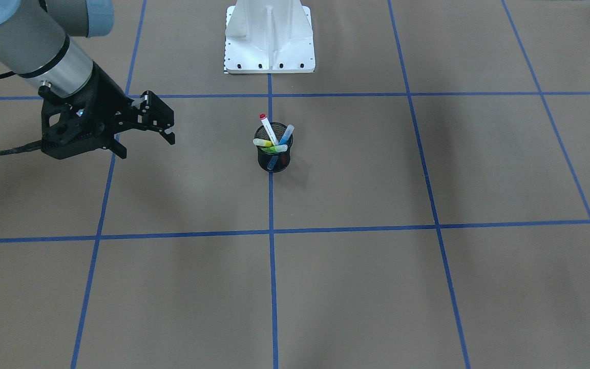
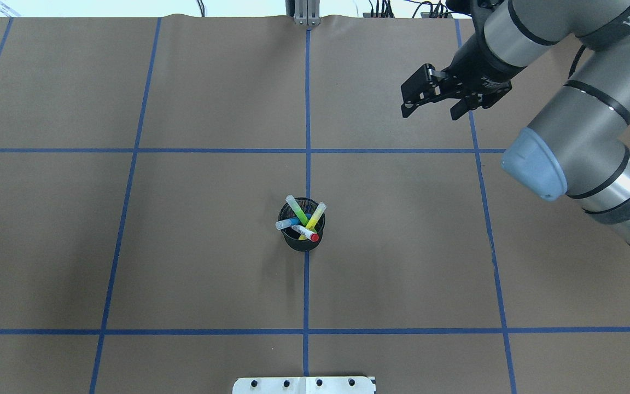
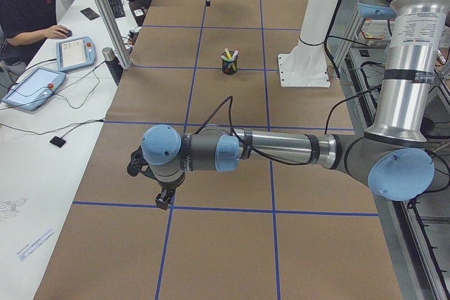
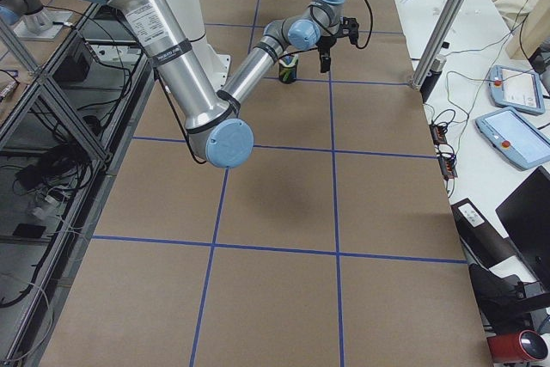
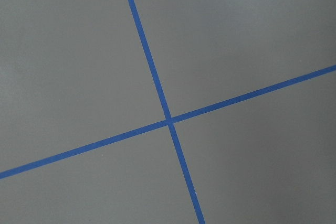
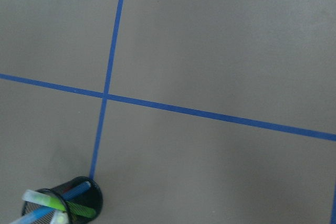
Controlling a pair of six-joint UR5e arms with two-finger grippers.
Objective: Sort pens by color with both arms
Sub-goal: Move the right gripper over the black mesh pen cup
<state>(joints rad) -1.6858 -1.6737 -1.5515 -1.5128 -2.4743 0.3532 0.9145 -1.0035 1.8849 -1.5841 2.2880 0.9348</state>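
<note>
Four pens stand together in a black mesh cup (image 2: 301,243) at the table's centre: a green one (image 2: 297,210), a yellow one (image 2: 318,214), a blue one (image 2: 287,223) and a white one with a red cap (image 2: 308,234). From the front they are the white pen (image 1: 268,128), the blue (image 1: 286,134), the yellow (image 1: 260,143) and the green (image 1: 278,149). My right gripper (image 2: 430,114) (image 1: 146,145) hangs open and empty, well off to the cup's far right. The left gripper (image 3: 163,198) shows only in the exterior left view, low over bare paper; I cannot tell its state.
Brown paper with a blue tape grid (image 2: 307,150) covers the table. The white base pedestal (image 1: 269,38) stands at the robot's edge. A person (image 3: 28,5) sits at a side bench with tablets. The right wrist view catches the cup (image 6: 79,203) at its lower left corner.
</note>
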